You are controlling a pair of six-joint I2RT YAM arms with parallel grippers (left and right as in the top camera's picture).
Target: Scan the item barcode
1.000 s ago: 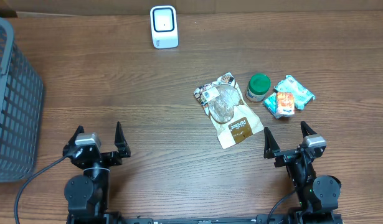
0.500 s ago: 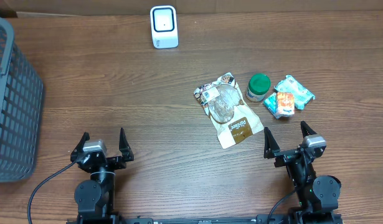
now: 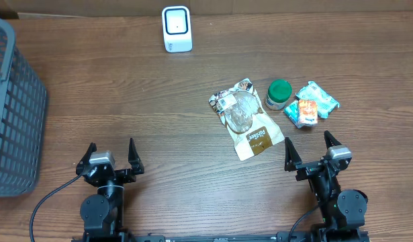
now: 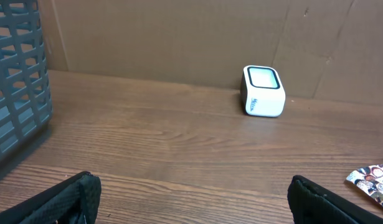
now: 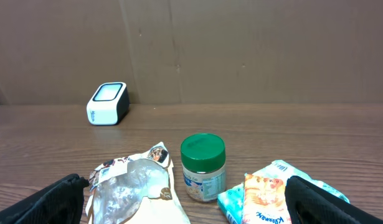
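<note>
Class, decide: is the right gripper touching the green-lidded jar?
Apart. The overhead view shows bare table between the open right gripper and the jar.

Wooden table [image 3: 125, 87] with scanner [image 3: 176, 29], basket [image 3: 11, 107], snack pouch [image 3: 245, 121], green-lidded jar [image 3: 279, 93], small packets [image 3: 319, 97].

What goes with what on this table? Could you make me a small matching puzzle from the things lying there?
Things:
1. barcode scanner
2. basket
3. jar
4. snack pouch

Descriptions:
A. has a green lid
B. grey, at the far left
C. lies flat, just left of the jar
D. white, stands upright at the back

Pairs: 1-D, 2-B, 3-A, 4-C
</note>
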